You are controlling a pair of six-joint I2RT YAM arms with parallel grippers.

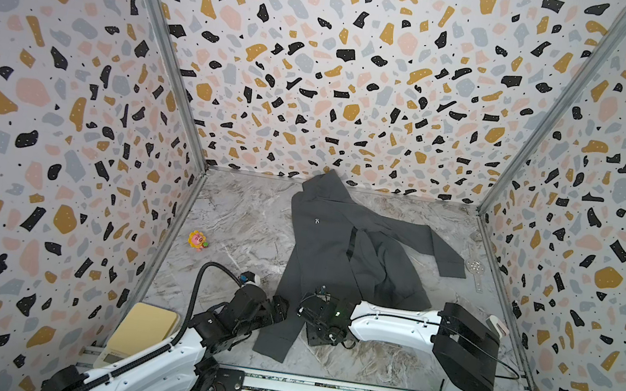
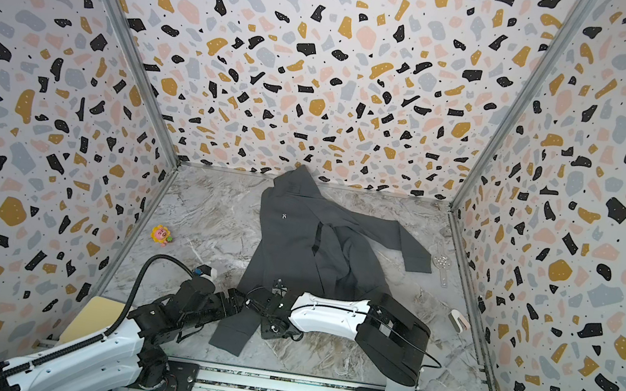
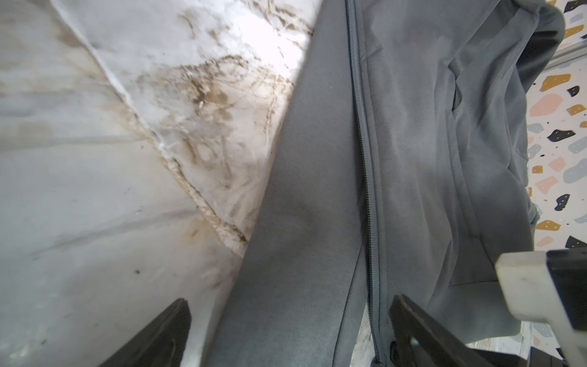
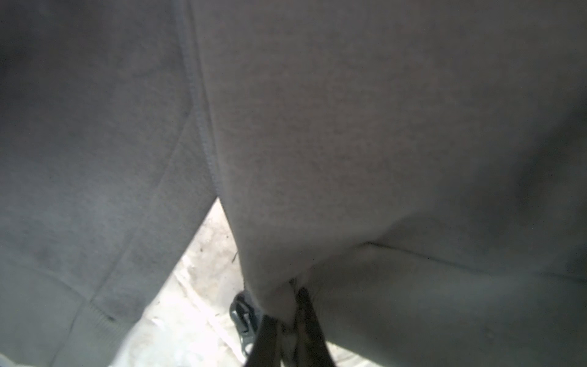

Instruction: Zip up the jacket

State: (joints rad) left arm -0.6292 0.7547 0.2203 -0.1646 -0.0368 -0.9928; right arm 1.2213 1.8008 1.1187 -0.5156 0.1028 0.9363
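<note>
The right gripper (image 4: 293, 306) is pinched shut on a small fold of the jacket (image 4: 317, 127) at a lower front corner. The zipper slider (image 4: 243, 314) lies just beside its fingers (image 4: 311, 327). The left gripper (image 3: 289, 321) stands wide open. Its fingers (image 3: 165, 333) sit on either side of a front panel edged with zipper teeth (image 3: 365, 159), and it holds nothing. Whether they touch the cloth I cannot tell.

The right wrist view is dim and blurred. In both top views the right arm's wrist (image 1: 327, 316) covers its own fingertips and the pinched corner. The left gripper (image 1: 279, 310) shows only as a dark block at the cloth's edge. The narrow strip (image 1: 272, 342) reaching closest to the rail (image 1: 316, 390) may be a front panel or a sleeve; it is hard to say which.

The jacket (image 1: 320, 248) lies front up on the marble table (image 1: 241, 215). Its long axis runs straight away from the rail with a slight slant. The hem end is nearest the rail and the hood (image 1: 325, 186) is farthest from it. The small white logo (image 1: 316, 220) faces up. One sleeve (image 1: 422, 242) is flung out sideways, roughly parallel to the rail.
</note>
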